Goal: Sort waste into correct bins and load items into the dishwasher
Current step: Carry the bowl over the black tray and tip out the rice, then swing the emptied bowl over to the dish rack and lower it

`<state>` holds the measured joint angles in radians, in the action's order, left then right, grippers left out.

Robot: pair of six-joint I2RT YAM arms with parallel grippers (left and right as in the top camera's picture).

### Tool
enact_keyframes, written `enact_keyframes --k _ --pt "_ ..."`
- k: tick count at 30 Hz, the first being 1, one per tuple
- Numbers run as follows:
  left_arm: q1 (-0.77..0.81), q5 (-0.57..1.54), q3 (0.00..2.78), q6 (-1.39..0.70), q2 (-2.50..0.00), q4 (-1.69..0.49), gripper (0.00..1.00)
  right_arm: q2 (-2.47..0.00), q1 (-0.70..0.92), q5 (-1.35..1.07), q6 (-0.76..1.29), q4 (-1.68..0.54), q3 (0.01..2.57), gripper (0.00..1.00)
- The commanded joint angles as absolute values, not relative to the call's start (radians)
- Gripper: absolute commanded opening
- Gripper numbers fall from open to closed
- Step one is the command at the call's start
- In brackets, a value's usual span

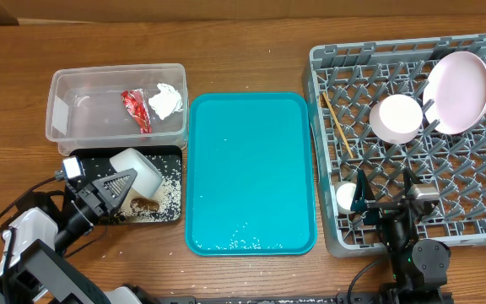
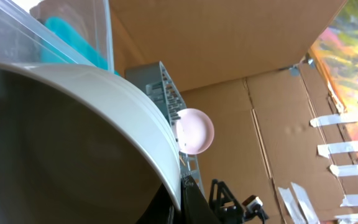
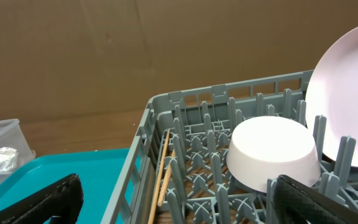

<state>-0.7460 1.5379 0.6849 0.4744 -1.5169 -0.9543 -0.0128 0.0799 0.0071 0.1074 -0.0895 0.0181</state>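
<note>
My left gripper (image 1: 125, 181) is shut on the rim of a white bowl (image 1: 137, 169), which tilts over the black tray (image 1: 87, 160). Rice (image 1: 169, 196) and brown scraps (image 1: 146, 205) lie in that tray. In the left wrist view the bowl (image 2: 73, 143) fills the lower left of the frame, its rim pinched between my fingers (image 2: 194, 205). The clear tub (image 1: 66, 93) holds a red wrapper (image 1: 136, 110) and a white napkin (image 1: 165, 100). The grey rack (image 1: 327, 63) carries a pale plate (image 1: 458, 91), an upturned pinkish bowl (image 1: 396, 116), chopsticks (image 1: 337, 122) and a small white cup (image 1: 346, 197). My right gripper (image 1: 384, 196) stands open over the rack's front.
A teal tray (image 1: 251, 173) lies between the bins and the rack, with a few rice grains near its front edge. In the right wrist view the upturned bowl (image 3: 272, 152) and chopsticks (image 3: 163, 168) lie just ahead of my open gripper (image 3: 179, 208). Cardboard walls stand behind the table.
</note>
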Motion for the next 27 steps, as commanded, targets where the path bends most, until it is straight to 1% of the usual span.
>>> enact_keyframes --k 1,4,7,9,10,13,15,18,22,25,27 --pt "-0.653 1.506 0.706 0.49 -1.509 -0.968 0.04 -0.004 0.076 0.007 0.104 -0.083 0.008 1.0" --pt "-0.51 1.479 0.751 0.529 -1.501 -1.0 0.04 -0.004 0.076 0.007 0.104 -0.083 0.008 1.0" --pt "-0.3 1.418 0.842 0.5 -1.496 -0.99 0.04 -0.004 0.076 0.007 0.104 -0.083 0.008 1.0" --pt "-0.181 1.377 0.913 0.395 -1.497 -0.928 0.04 -0.004 0.076 0.007 0.104 -0.083 0.008 1.0" --pt "-0.12 1.342 0.951 0.295 -1.497 -0.866 0.04 -0.004 0.076 0.007 0.104 -0.083 0.008 1.0" --pt "0.044 1.205 1.032 -0.057 -1.497 -0.611 0.04 -0.004 0.076 0.007 0.104 -0.083 0.008 1.0" --pt "0.157 1.081 1.071 -0.319 -1.498 -0.385 0.04 -0.004 0.076 0.007 0.104 -0.083 0.008 1.0" --pt "0.305 0.933 1.092 -0.61 -1.516 -0.027 0.04 -0.004 0.076 0.007 0.104 -0.083 0.008 1.0" --pt "0.446 0.767 1.101 -0.87 -1.599 0.354 0.04 -0.004 0.076 0.007 0.104 -0.083 0.008 1.0" --pt "0.514 0.699 1.132 -1.008 -1.721 0.563 0.04 -0.004 0.076 0.007 0.104 -0.083 0.008 1.0" --pt "0.542 0.697 1.174 -1.078 -1.819 0.673 0.04 -0.004 0.076 0.007 0.104 -0.083 0.008 1.0"
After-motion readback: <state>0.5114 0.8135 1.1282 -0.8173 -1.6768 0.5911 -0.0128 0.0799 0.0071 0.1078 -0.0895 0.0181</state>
